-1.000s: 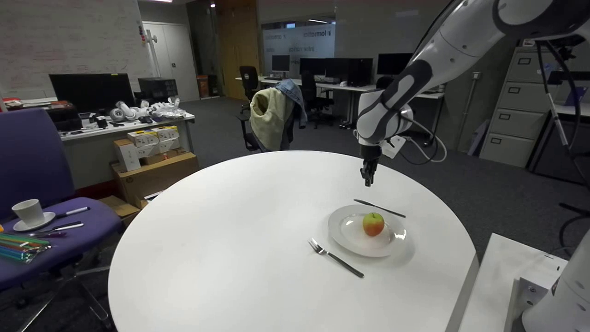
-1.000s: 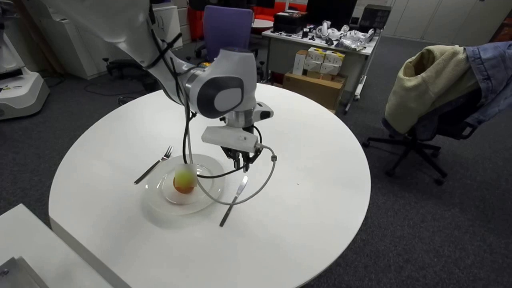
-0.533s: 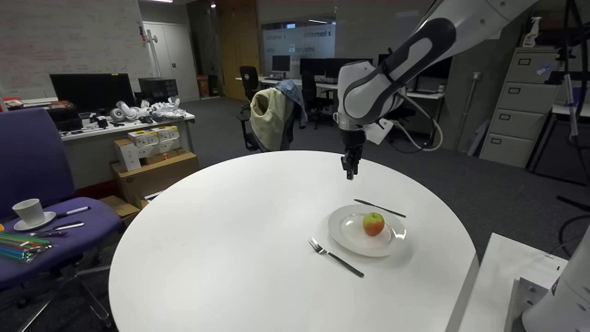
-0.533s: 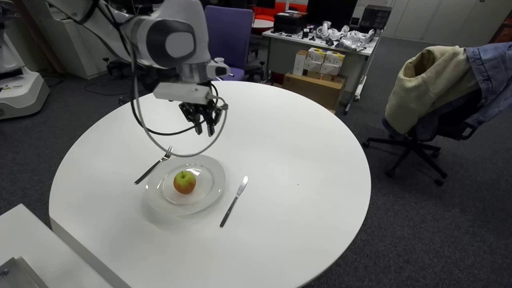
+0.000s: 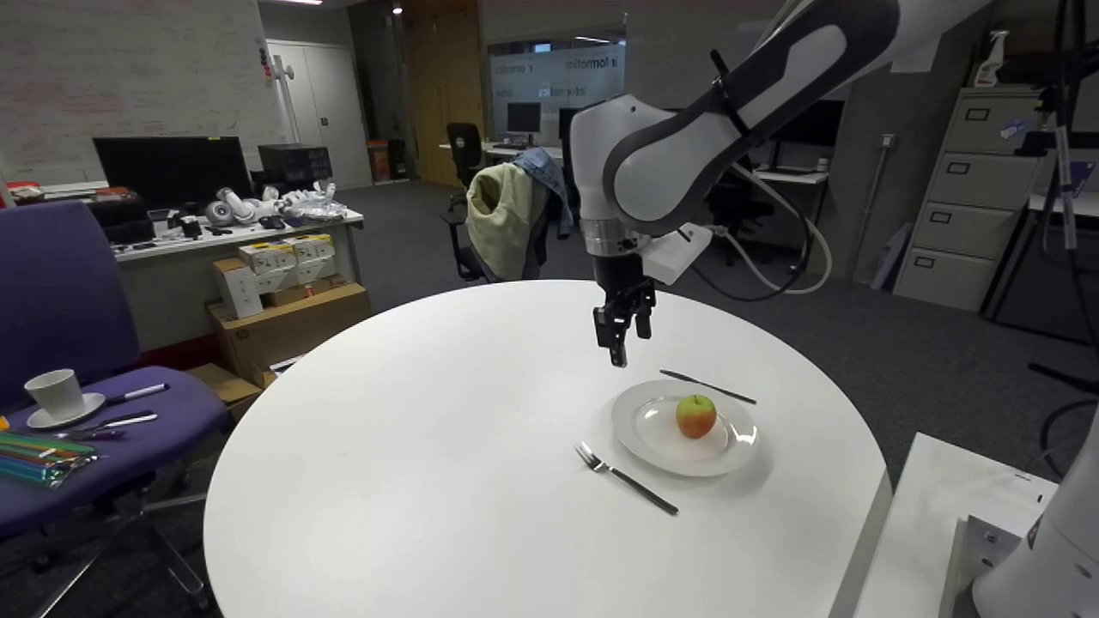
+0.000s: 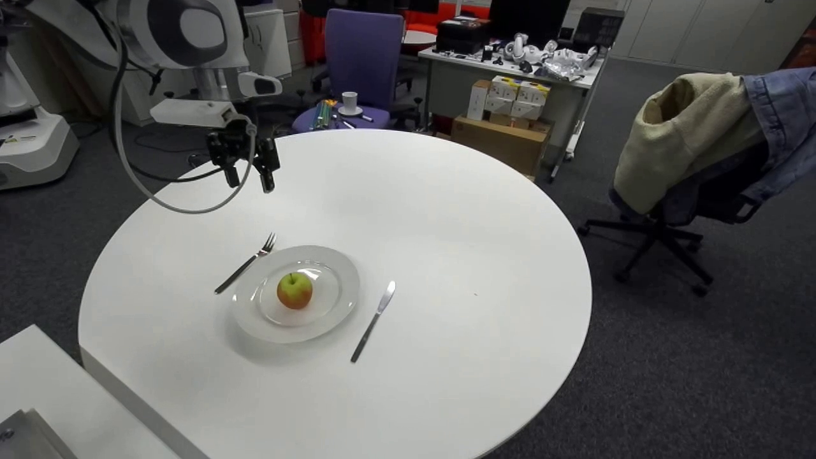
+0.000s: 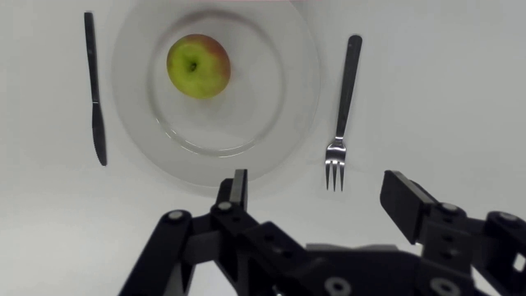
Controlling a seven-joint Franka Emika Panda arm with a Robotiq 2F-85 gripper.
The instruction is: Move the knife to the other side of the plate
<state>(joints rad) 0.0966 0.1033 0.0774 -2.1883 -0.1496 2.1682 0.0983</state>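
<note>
Arm (image 5: 790, 73), white with dark grey panels: enters from the upper right in an exterior view, slopes down to the wrist, then turns toward the counter (image 5: 386, 446). End effector (image 7: 315, 181), black: hangs above the counter, points downward, spreads its fingers (image 7: 402, 205) wide apart, with the tines of the fork (image 7: 344, 105) visible between them in the wrist view. Knife (image 7: 95, 96): lies flat on the counter just beside the plate (image 7: 246, 102), left of it in the wrist view, apart from it, handle toward the top of that view. Plate: sits between knife and fork, bears a red-and-green apple (image 7: 199, 65) off centre. Fork: lies on the opposite side, likewise apart from the plate. Room: narrow strips of counter between plate and each utensil; wider stretches beyond knife and fork, out to the curved edge (image 6: 585, 299) in an exterior view; white stand (image 5: 927, 481) just beside the counter in both exterior views. Wrist view alone: serrated edge of the blade, turned away from the plate; plate cut off at the top. In an exterior view only: arm's base (image 5: 1043, 549) at lower right, spray bottle (image 5: 993, 60) atop a grey filing cabinet (image 5: 979, 197). In both exterior views: cup (image 5: 57, 393) and saucer (image 5: 88, 407) on a purple chair (image 5: 56, 283).
</note>
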